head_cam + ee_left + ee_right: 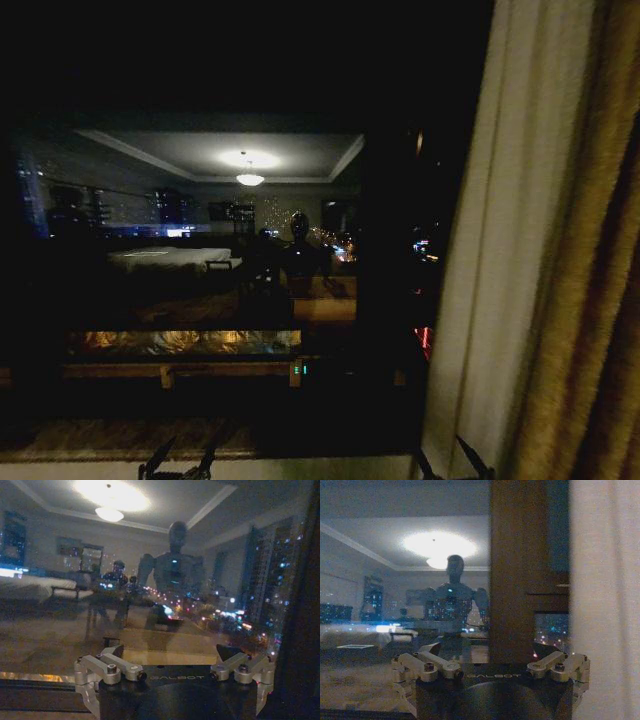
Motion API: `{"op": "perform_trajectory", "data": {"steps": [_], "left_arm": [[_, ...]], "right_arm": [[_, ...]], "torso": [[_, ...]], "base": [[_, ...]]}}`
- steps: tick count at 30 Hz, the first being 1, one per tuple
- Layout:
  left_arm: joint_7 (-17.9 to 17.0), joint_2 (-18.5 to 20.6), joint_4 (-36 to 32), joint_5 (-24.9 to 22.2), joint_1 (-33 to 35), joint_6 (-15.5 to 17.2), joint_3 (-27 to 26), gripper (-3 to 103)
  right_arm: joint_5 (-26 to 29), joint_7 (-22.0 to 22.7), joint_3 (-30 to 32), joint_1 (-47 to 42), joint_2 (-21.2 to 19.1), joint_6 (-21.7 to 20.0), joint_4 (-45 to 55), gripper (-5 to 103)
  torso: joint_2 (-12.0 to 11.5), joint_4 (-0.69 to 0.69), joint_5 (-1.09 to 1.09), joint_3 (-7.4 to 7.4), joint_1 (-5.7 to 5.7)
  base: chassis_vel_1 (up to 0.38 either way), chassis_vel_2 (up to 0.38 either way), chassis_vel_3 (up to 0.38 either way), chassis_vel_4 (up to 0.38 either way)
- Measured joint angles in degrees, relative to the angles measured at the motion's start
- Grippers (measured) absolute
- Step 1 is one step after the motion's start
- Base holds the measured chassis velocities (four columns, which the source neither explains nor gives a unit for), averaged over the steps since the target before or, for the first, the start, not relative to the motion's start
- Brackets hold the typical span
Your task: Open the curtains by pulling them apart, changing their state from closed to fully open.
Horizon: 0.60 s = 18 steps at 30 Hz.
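Left claw point(180, 462) low at the head view's bottom edge, left of centre: fingers spread apart, nothing between them. Left wrist view agrees: left claw point(175, 672) linkages splayed wide, facing bare glass, holding nothing.

Window glass point(215, 250) fills the left and middle of the head view, dark outside, no fabric over it. It mirrors the room: ceiling lamp point(249, 162), a bed point(170, 258), and the robot's own reflection point(298, 245). Wooden sill point(180, 368) runs below the pane. City lights show through the glass in both wrist views.

Right claw point(453, 462) low at the bottom edge, right of centre, fingers apart and empty, its right fingertip just beside the curtain hem; contact not clear. Right wrist view: right claw point(490, 672) open, facing a dark wooden frame post point(520, 575).

Curtains: one sheer cream panel point(495, 260) visible, gathered at the right edge of the window, hanging full height, pleated. Same panel point(605, 600) stands beside the frame post in the right wrist view. Golden-brown drape point(590, 290) hangs just right of it, touching.

No containers present.
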Motion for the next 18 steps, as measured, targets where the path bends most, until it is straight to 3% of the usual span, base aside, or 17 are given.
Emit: {"op": "perform_trajectory", "data": {"steps": [18], "left_arm": [[0.1, 0.2, -0.5, 0.0, 0.4, 0.0, 0.0, 100]], "right_arm": [[-3.1, 0.1, -1.0, -2.1, 0.0, 1.6, 1.2, 100]], "torso": [[0.0, -0.01, -0.01, 0.0, 0.0]], "base": [[0.343, 0.348, -0.346, -0.347]]}}
